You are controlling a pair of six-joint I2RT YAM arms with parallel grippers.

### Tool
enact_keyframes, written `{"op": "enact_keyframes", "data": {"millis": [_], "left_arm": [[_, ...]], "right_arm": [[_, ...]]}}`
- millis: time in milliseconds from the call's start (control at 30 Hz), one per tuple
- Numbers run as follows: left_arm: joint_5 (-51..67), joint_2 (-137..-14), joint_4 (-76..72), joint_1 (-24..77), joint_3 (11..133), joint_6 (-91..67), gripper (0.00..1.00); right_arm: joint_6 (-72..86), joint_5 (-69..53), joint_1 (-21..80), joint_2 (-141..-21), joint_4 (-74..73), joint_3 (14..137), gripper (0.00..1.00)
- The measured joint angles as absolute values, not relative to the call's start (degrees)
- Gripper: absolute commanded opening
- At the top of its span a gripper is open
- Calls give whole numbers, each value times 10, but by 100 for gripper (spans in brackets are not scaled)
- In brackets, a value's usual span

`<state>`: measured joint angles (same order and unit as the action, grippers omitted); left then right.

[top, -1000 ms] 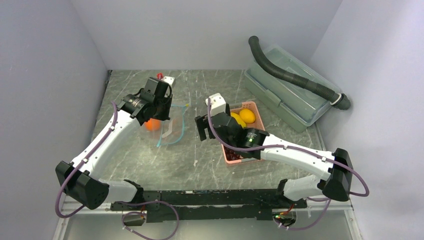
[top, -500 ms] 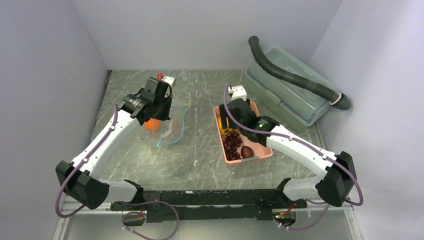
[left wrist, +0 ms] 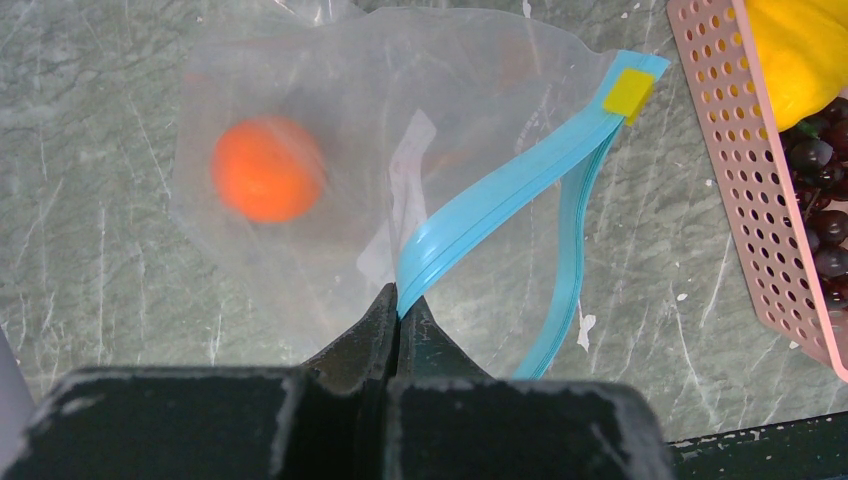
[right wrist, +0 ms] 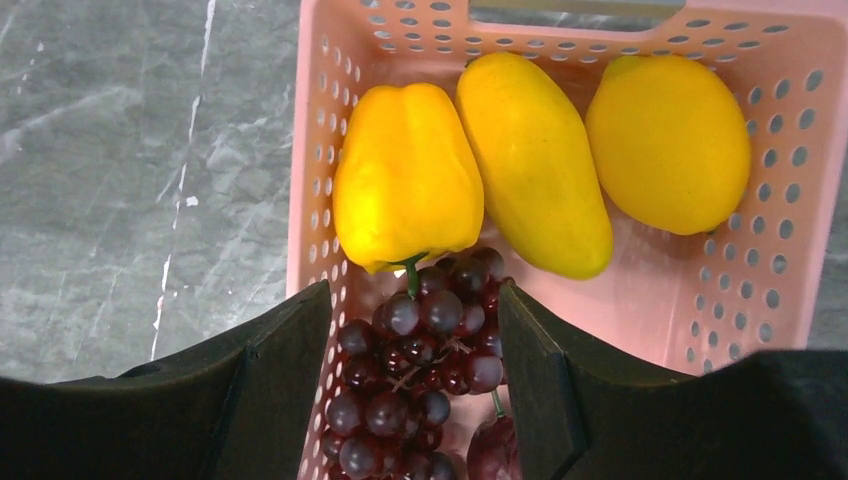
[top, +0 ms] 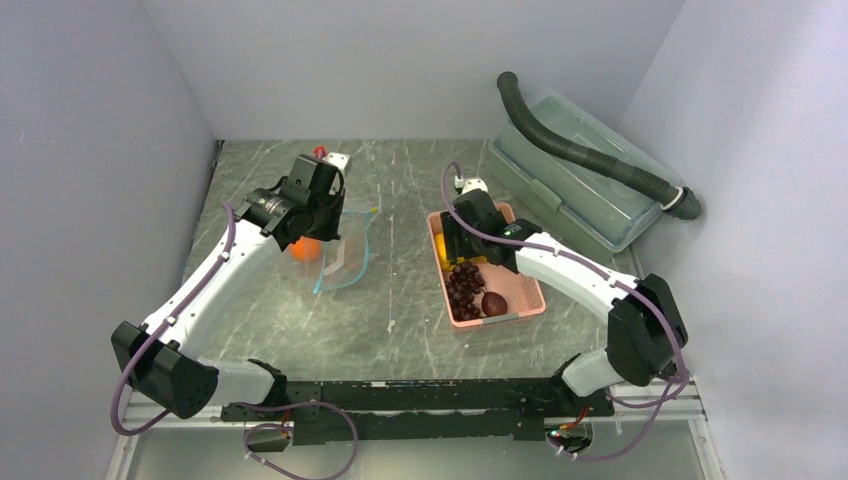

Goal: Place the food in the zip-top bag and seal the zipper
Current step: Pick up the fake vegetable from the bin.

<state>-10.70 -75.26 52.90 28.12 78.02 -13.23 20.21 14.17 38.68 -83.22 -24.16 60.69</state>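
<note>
The zip-top bag (left wrist: 330,120) lies clear and floppy on the marble table, with an orange (left wrist: 265,168) inside it. My left gripper (left wrist: 398,300) is shut on the zipper (left wrist: 500,190), the blue strip along the mouth, and holds one lip up. In the top view the left gripper (top: 318,215) sits over the bag (top: 345,255). My right gripper (right wrist: 412,295) hangs open above the pink basket (right wrist: 320,180), its fingers either side of the dark grapes (right wrist: 420,370). A yellow pepper (right wrist: 405,185), two yellow fruits (right wrist: 535,165) and a reddish-brown fruit (top: 494,303) also lie there.
A large clear lidded box (top: 560,195) with a black corrugated hose (top: 590,155) across it stands at the back right. Grey walls close in the table on the left, back and right. The pink basket (top: 500,318) sits right of centre.
The right arm has swung from the table's middle, near the bag, back over the pink basket, and its jaws have narrowed. The left arm and the bag have stayed still.
</note>
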Motion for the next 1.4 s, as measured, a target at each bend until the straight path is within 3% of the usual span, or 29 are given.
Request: {"op": "enact_keyframes", "data": {"millis": [433,1400], "left_arm": [[-107,-753,529,281,780,-132,0],[-107,-753,529,281,780,-132,0]], "right_arm": [[216,74,340,-905,-226,616,72],[232,10,317,-987,-172,649,73]]}}
